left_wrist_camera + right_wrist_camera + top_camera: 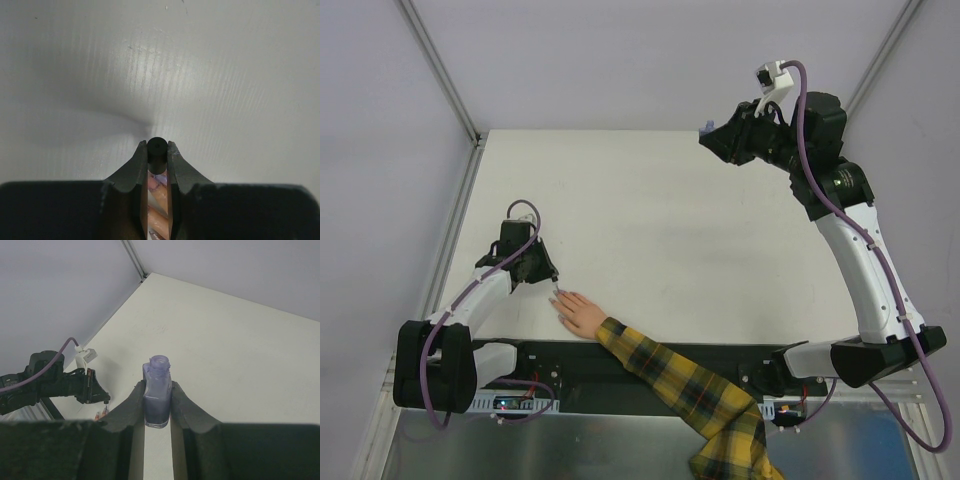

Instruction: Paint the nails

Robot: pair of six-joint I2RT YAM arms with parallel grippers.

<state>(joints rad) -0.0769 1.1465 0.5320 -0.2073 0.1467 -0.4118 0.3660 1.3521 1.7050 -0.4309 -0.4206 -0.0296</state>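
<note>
From above: left tool (552,283) poised just over the fingertips of the person's hand (582,313), the nails (560,301) directly beneath. Right tool (715,142) well beyond that hand, raised off the counter (650,220).

Left wrist: clenched on the black brush cap (157,149).

Right wrist: gripping the uncapped polish bottle (157,392).

2 likely troubles: pressing down off-centre and smearing skin; tipping the bottle and spilling.
</note>
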